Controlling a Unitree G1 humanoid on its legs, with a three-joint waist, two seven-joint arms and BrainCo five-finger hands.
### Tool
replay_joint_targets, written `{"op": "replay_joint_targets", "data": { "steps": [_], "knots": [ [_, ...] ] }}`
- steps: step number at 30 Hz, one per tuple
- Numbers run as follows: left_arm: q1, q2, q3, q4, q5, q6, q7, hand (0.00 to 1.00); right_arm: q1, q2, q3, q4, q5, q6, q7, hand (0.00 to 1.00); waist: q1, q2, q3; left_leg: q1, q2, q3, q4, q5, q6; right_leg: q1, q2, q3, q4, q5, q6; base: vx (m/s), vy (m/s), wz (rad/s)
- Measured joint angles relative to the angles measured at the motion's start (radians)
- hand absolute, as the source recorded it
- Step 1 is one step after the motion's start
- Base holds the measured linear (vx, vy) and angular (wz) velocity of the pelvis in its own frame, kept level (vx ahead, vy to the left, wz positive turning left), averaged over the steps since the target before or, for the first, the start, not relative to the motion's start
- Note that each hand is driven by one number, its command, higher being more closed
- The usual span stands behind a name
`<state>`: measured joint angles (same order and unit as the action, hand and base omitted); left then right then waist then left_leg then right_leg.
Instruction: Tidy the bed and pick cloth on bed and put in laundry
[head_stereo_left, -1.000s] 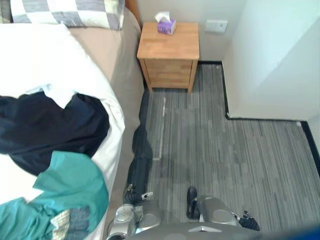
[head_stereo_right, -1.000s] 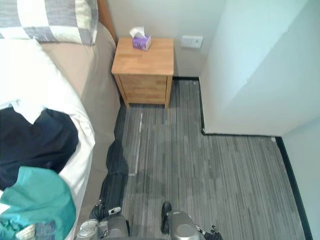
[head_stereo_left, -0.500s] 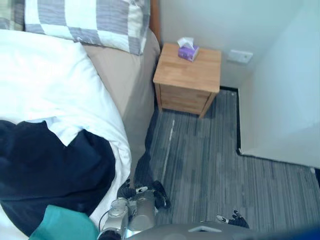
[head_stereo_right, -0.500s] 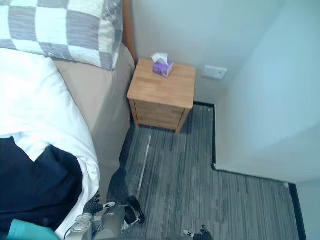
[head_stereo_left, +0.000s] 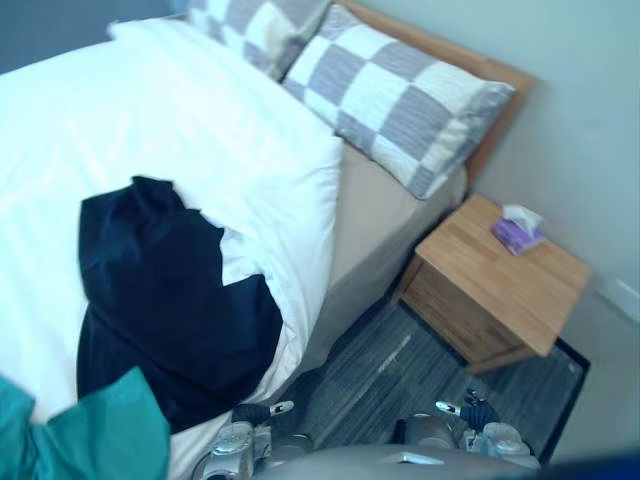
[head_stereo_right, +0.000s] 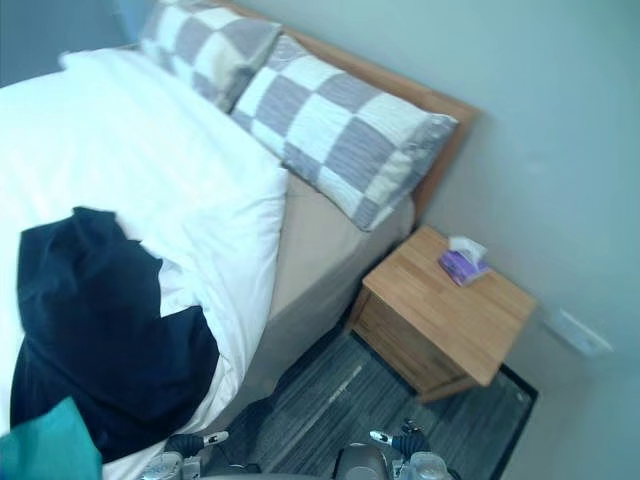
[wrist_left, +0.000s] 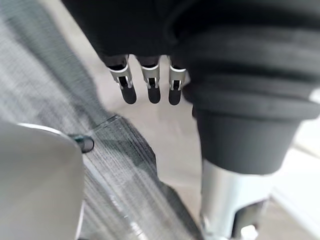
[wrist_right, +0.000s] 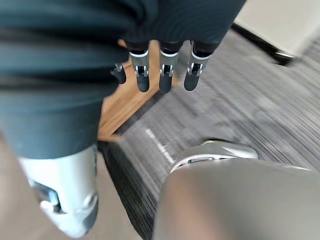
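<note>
Navy cloth (head_stereo_left: 160, 300) on bed (head_stereo_left: 210, 120); wrist views: left hand (wrist_left: 151, 86), right hand (wrist_right: 165, 76) straight-fingered

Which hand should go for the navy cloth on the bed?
Left, probably. The left hand hangs beside the bed, near the navy cloth; the right hand hangs farther off, over the floor toward the nightstand. Both have relaxed fingers, holding nothing.

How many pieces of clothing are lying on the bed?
2. A dark navy garment lies on the white duvet near its side edge; a teal garment lies next to it, cut off by the view's lower left corner. Others may lie outside the view.
</note>
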<state>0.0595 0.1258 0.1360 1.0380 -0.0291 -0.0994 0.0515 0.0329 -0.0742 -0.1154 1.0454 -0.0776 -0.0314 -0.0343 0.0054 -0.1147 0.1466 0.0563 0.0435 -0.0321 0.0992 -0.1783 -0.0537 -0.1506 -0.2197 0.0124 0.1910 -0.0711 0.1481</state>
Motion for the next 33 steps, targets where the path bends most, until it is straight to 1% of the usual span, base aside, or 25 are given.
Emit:
{"op": "replay_joint_targets", "data": {
  "steps": [1,2,3,4,5,6,7,8,11,13,15,16,17,18,20,21,23,24,27,30,33],
  "knots": [
    [-0.008,-0.015,0.001,0.005,-0.002,0.003,0.003,0.00,0.001,0.005,0.002,0.012,0.004,0.002,0.000,0.00,0.005,0.013,0.008,-0.001,0.022,-0.035,-0.004,0.000,-0.008,-0.002,0.015,-0.032,0.024,-0.032,-0.012,0.15,-0.481,1.39],
    [-0.004,-0.037,0.002,-0.004,0.001,-0.005,0.001,0.00,0.001,0.003,-0.001,0.009,0.015,0.001,-0.006,0.00,0.013,0.042,0.004,-0.036,0.040,-0.045,0.033,0.004,-0.016,0.014,0.044,-0.048,0.020,-0.077,-0.011,0.19,-0.363,1.32],
    [-0.003,-0.058,0.002,-0.004,0.001,-0.007,0.001,0.00,0.001,-0.013,0.002,-0.008,0.019,-0.004,-0.006,0.00,0.007,0.090,0.012,-0.041,0.063,-0.079,0.038,0.005,-0.022,0.045,0.101,-0.052,0.026,-0.102,-0.035,0.20,-0.325,1.37],
    [-0.003,-0.063,0.003,-0.001,0.001,-0.004,0.001,0.00,0.001,-0.018,0.002,-0.009,0.019,-0.008,-0.006,0.00,0.003,0.101,0.015,-0.036,0.082,-0.090,0.025,-0.003,-0.037,0.055,0.121,-0.059,0.038,-0.110,-0.049,0.18,-0.313,1.45],
    [-0.003,-0.072,0.020,-0.001,0.001,-0.004,0.001,0.00,0.000,-0.020,0.007,-0.005,0.017,-0.006,-0.006,0.00,0.011,0.100,0.012,-0.025,0.096,-0.142,-0.011,0.019,-0.060,0.065,0.128,-0.110,0.072,-0.136,-0.071,0.13,-0.244,1.10],
    [-0.003,-0.076,0.028,-0.002,0.002,-0.005,0.001,0.00,0.004,-0.019,0.009,-0.005,0.017,-0.006,-0.006,0.00,0.015,0.099,0.012,-0.020,0.102,-0.164,-0.026,0.030,-0.062,0.077,0.129,-0.137,0.078,-0.143,-0.079,0.19,-0.283,1.34],
    [-0.004,-0.078,0.030,-0.001,0.002,-0.005,0.001,0.00,0.005,-0.019,0.017,-0.005,0.017,-0.006,-0.006,0.00,0.011,0.099,0.010,-0.019,0.115,-0.203,-0.042,0.042,-0.070,0.101,0.135,-0.181,0.086,-0.151,-0.093,0.24,-0.232,1.22],
    [-0.003,-0.079,0.030,-0.001,0.001,-0.005,0.002,0.00,0.002,-0.018,0.044,-0.006,0.016,-0.007,-0.006,0.00,0.013,0.105,0.005,-0.021,0.127,-0.231,-0.054,0.052,-0.077,0.121,0.150,-0.200,0.086,-0.158,-0.100,0.24,-0.215,1.12],
    [0.000,-0.074,0.026,-0.001,0.000,-0.015,0.003,0.00,-0.001,-0.005,0.094,-0.005,0.014,-0.009,0.002,0.00,0.019,0.093,-0.015,-0.044,0.136,-0.253,-0.063,0.069,-0.088,0.152,0.167,-0.210,0.043,-0.157,-0.101,0.23,-0.105,0.78],
    [0.001,-0.070,0.021,-0.001,0.000,-0.018,0.005,0.00,-0.001,0.009,0.113,0.001,0.014,-0.009,0.004,0.00,0.024,0.088,-0.018,-0.054,0.125,-0.243,-0.063,0.082,-0.092,0.177,0.157,-0.241,0.021,-0.157,-0.101,0.12,-0.003,0.60],
    [0.000,-0.061,-0.005,-0.002,0.000,-0.020,0.021,0.00,-0.001,0.026,0.112,0.011,0.014,-0.017,0.003,0.00,0.011,0.065,-0.031,-0.096,0.088,-0.161,-0.061,0.142,-0.083,0.179,0.115,-0.287,0.005,-0.156,-0.099,0.09,0.027,0.77],
    [-0.001,-0.051,-0.028,-0.003,0.000,-0.020,0.023,0.00,-0.002,0.027,0.103,0.014,0.014,-0.019,0.003,0.00,0.007,0.061,-0.033,-0.112,0.075,-0.060,-0.060,0.171,-0.069,0.181,0.093,-0.309,-0.004,-0.149,-0.094,0.06,0.053,0.79],
    [-0.003,-0.051,-0.045,-0.004,-0.004,-0.020,0.026,0.00,-0.002,0.026,0.081,0.023,0.015,-0.019,0.002,0.00,0.007,0.065,-0.030,-0.114,0.073,0.049,-0.060,0.176,-0.061,0.192,0.088,-0.320,-0.004,-0.147,-0.094,0.05,0.064,0.82],
    [-0.003,-0.049,-0.060,-0.004,-0.002,-0.020,0.034,0.00,-0.003,0.029,0.065,0.035,0.016,-0.018,0.000,0.00,0.009,0.066,-0.030,-0.108,0.073,0.136,-0.064,0.184,-0.050,0.210,0.087,-0.336,-0.008,-0.147,-0.094,0.02,0.048,0.54],
    [-0.003,-0.045,-0.074,-0.003,-0.001,-0.020,0.036,0.00,0.001,0.034,0.041,0.041,0.017,-0.018,-0.001,0.00,0.006,0.064,-0.030,-0.088,0.073,0.201,-0.084,0.200,-0.039,0.233,0.089,-0.339,-0.013,-0.147,-0.093,-0.01,0.026,0.29],
    [-0.003,-0.043,-0.080,-0.003,0.000,-0.019,0.035,0.00,0.002,0.034,0.037,0.041,0.019,-0.018,-0.002,0.00,0.006,0.064,-0.030,-0.073,0.072,0.201,-0.103,0.210,-0.041,0.238,0.090,-0.339,-0.014,-0.147,-0.093,-0.04,-0.001,0.05],
    [-0.001,-0.040,-0.097,0.005,0.007,-0.014,0.032,0.00,0.004,0.037,0.005,0.040,0.042,-0.017,-0.004,0.00,-0.006,0.067,-0.029,-0.030,0.070,0.205,-0.185,0.261,-0.044,0.245,0.097,-0.332,-0.022,-0.147,-0.093,-0.08,-0.038,-0.07],
    [0.000,-0.037,-0.097,0.006,0.012,-0.010,0.029,0.00,0.004,0.038,-0.015,0.035,0.064,-0.016,-0.009,0.00,-0.017,0.071,-0.026,-0.025,0.071,0.212,-0.200,0.270,-0.042,0.246,0.099,-0.331,-0.026,-0.147,-0.093,-0.10,-0.033,-0.08],
    [0.001,-0.035,-0.098,0.010,0.012,0.002,0.020,0.00,0.014,0.041,-0.075,0.033,0.122,-0.015,-0.016,0.00,-0.031,0.075,-0.025,-0.017,0.072,0.242,-0.205,0.271,-0.041,0.249,0.102,-0.312,-0.039,-0.147,-0.094,-0.13,-0.008,-0.15],
    [-0.002,-0.033,-0.097,0.028,0.009,0.005,0.020,0.00,0.016,0.045,-0.107,0.032,0.173,-0.011,-0.022,0.00,-0.045,0.076,-0.022,-0.006,0.076,0.275,-0.205,0.269,-0.039,0.249,0.105,-0.295,-0.056,-0.138,-0.102,-0.16,0.045,-0.20],
    [-0.005,-0.032,-0.096,0.043,0.007,0.006,0.020,0.00,0.025,0.057,-0.150,0.030,0.227,-0.007,-0.034,0.00,-0.046,0.079,-0.025,-0.005,0.078,0.312,-0.205,0.252,-0.037,0.250,0.113,-0.269,-0.084,-0.123,-0.086,-0.13,0.059,-0.29]
  ]
}}
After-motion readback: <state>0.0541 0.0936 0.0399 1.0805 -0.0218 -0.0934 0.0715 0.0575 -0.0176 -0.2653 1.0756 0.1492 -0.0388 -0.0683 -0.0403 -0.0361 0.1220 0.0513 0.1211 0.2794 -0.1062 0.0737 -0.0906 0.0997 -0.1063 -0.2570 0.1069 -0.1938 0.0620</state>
